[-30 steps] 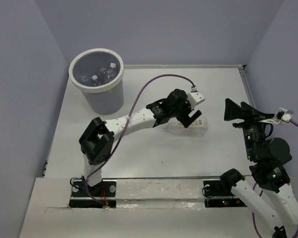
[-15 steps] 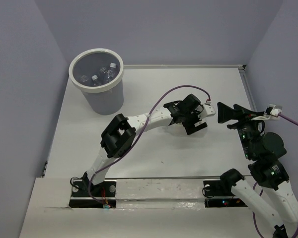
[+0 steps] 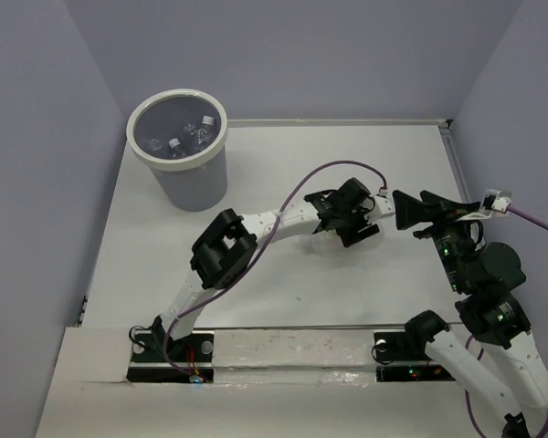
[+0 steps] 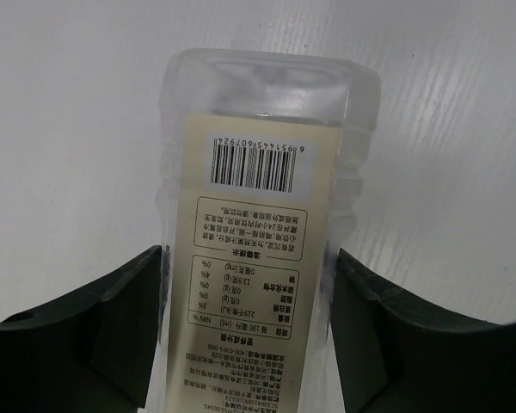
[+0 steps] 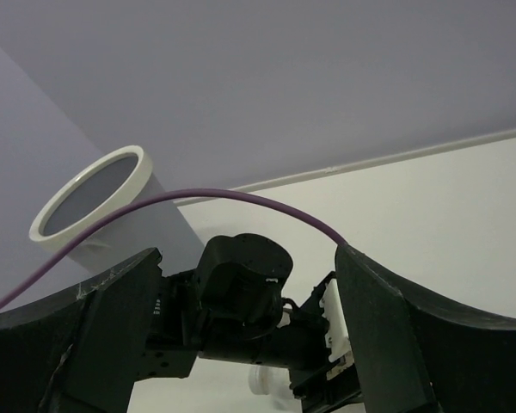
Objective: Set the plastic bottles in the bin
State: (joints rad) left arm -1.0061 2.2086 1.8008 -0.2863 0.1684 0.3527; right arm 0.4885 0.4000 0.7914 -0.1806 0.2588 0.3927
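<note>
1. Left claw (image 3: 352, 224) (image 4: 249, 258) is down on the bench (image 3: 283, 146) (image 4: 69, 129), well to the right of the bin (image 3: 196, 182) and nearer the arm bases than it.
2. It has closed only partway, still wide, on the squarer bottle (image 4: 258, 215). In the left wrist view one dark finger (image 4: 86, 335) lies against each long side, with no gap showing.
3. This bottle lies flat on the bench, lengthwise between the fingers. Its beige printed label faces up, and the barcode (image 4: 254, 163) is at the end away from the wrist camera.
4. From above, the left claw hides the squarer bottle almost entirely.
5. Right claw (image 3: 404, 208) (image 5: 248, 251) is spread wide and holds nothing. It hangs off the bench and points toward the bin side, just right of the left claw without touching it.
6. Right wrist view looks between its own fingers at the back of the left wrist. The bin (image 5: 95, 194) stands beyond, up and to the left.
7. Bin stands at the far left corner of the bench. Other bottles (image 3: 196, 135) lie inside it, and three pale caps can be made out through the opening.
8. Purple cable (image 3: 301, 182) (image 5: 241, 200) arches from the left arm over to its wrist, on the side facing the bin.
</note>
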